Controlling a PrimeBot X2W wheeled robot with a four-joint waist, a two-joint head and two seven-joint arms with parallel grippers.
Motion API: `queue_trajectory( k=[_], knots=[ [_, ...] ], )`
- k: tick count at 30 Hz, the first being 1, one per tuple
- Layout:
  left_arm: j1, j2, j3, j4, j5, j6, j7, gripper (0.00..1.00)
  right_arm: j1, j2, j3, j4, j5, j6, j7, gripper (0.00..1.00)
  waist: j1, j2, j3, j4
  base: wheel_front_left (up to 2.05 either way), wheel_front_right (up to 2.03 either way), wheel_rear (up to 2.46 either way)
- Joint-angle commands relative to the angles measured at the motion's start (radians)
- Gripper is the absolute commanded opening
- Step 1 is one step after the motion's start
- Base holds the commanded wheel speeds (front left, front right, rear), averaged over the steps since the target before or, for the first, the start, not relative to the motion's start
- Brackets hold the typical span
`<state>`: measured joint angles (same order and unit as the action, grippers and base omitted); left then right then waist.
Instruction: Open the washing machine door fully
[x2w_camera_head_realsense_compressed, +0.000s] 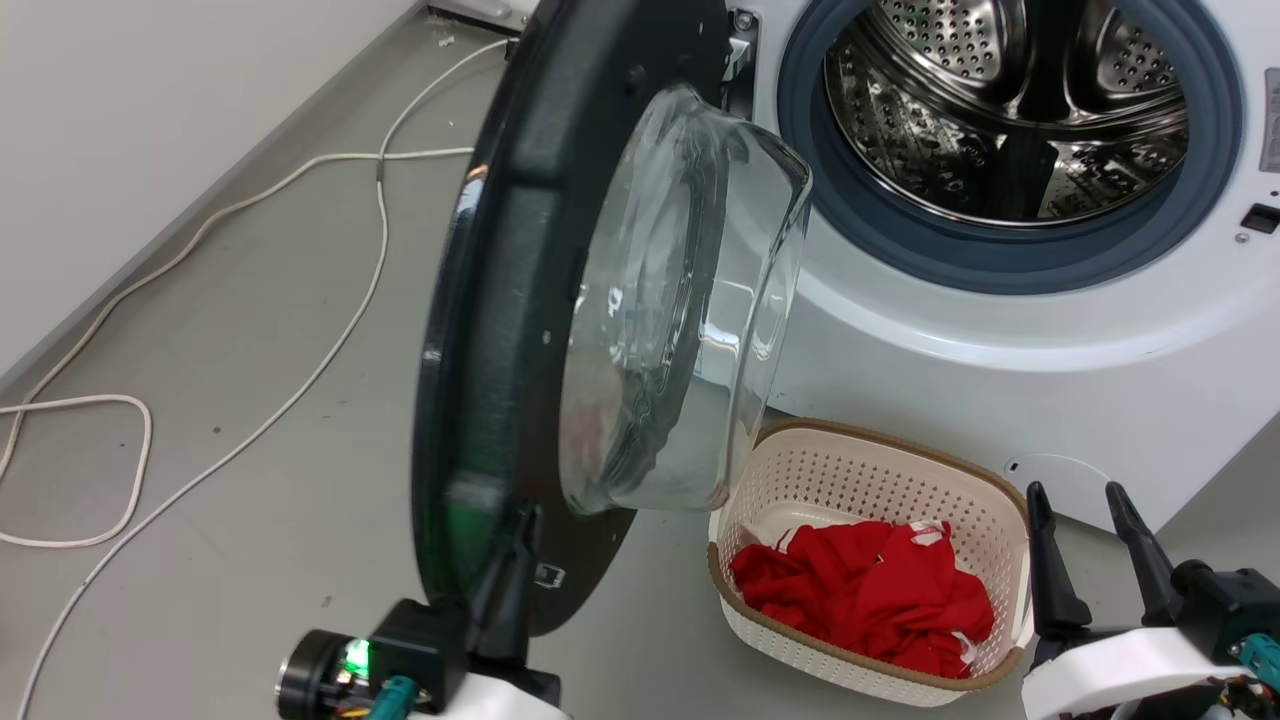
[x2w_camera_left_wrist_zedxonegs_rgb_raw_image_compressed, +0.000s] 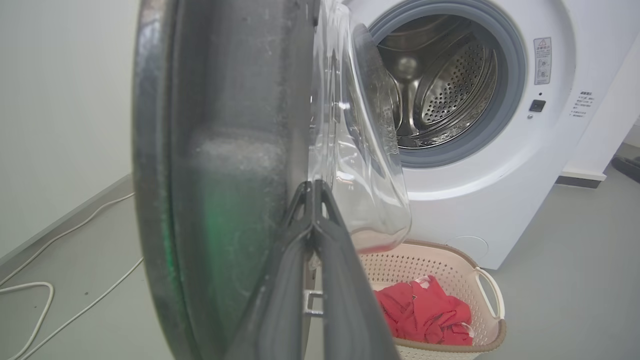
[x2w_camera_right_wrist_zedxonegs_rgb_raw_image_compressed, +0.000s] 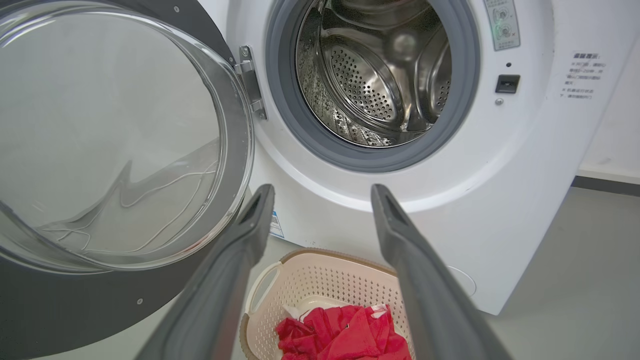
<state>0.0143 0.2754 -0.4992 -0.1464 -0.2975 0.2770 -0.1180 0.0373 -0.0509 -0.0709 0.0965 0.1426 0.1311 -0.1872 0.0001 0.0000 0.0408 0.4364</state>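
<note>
The door (x2w_camera_head_realsense_compressed: 500, 300) stands swung out at the left of the washing machine (x2w_camera_head_realsense_compressed: 1000, 340), the drum uncovered. The left claw (x2w_camera_head_realsense_compressed: 522, 525) has its fingers pressed together, tips against the door's low inner face, gripping nothing. The right claw (x2w_camera_head_realsense_compressed: 1075, 492) is spread wide and empty, just right of the basket (x2w_camera_head_realsense_compressed: 870, 465).
</note>
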Motion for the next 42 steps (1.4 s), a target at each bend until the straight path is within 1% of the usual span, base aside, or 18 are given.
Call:
queue_trajectory(
  k=[1, 9, 15, 20, 26, 34, 38, 42],
  knots=[
    [-0.017, 0.012, 0.022, 0.004, -0.004, 0.012, -0.008, 0.0, -0.019, 0.001, 0.0, -0.006, -0.004, -0.001, 0.003, 1.0, -0.0001, 0.0, 0.008, 0.003, 0.0, 0.0, 0.0],
    [-0.071, 0.047, 0.125, 0.045, -0.034, 0.037, -0.037, 0.0, -0.041, 0.001, 0.0, -0.01, -0.014, -0.001, 0.016, 1.0, -0.0001, 0.0, 0.031, -0.01, 0.0, 0.0, 0.0],
    [-0.117, 0.08, 0.221, 0.104, -0.078, 0.038, -0.073, 0.0, -0.046, 0.001, -0.004, -0.014, -0.017, -0.001, 0.022, 1.0, -0.0001, 0.0, 0.051, -0.035, 0.0, 0.0, 0.0],
    [-0.161, 0.109, 0.294, 0.171, -0.119, 0.016, -0.103, 0.0, -0.064, 0.001, -0.001, -0.022, -0.024, -0.001, 0.029, 1.0, -0.0001, 0.0, 0.077, -0.064, 0.0, 0.0, 0.0],
    [-0.212, 0.142, 0.37, 0.248, -0.156, 0.005, -0.123, 0.0, -0.073, 0.001, 0.006, -0.031, -0.032, -0.001, 0.036, 1.0, -0.0001, 0.0, 0.103, -0.091, 0.0, 0.0, 0.0],
    [-0.275, 0.182, 0.442, 0.37, -0.181, -0.024, -0.14, 0.0, -0.087, 0.001, 0.006, -0.037, -0.041, -0.001, 0.042, 1.0, -0.0001, 0.0, 0.125, -0.115, 0.0, 0.0, 0.0],
    [-0.306, 0.192, 0.469, 0.429, -0.19, -0.041, -0.143, 0.0, -0.095, 0.001, 0.005, -0.039, -0.041, -0.001, 0.045, 1.0, -0.0001, 0.0, 0.132, -0.119, 0.0, 0.0, 0.0],
    [-0.315, 0.182, 0.479, 0.474, -0.182, -0.053, -0.147, 0.0, -0.095, 0.001, 0.006, -0.031, -0.04, -0.001, 0.044, 1.0, -0.0001, 0.0, 0.126, -0.124, 0.0, 0.0, 0.0]
  ],
)
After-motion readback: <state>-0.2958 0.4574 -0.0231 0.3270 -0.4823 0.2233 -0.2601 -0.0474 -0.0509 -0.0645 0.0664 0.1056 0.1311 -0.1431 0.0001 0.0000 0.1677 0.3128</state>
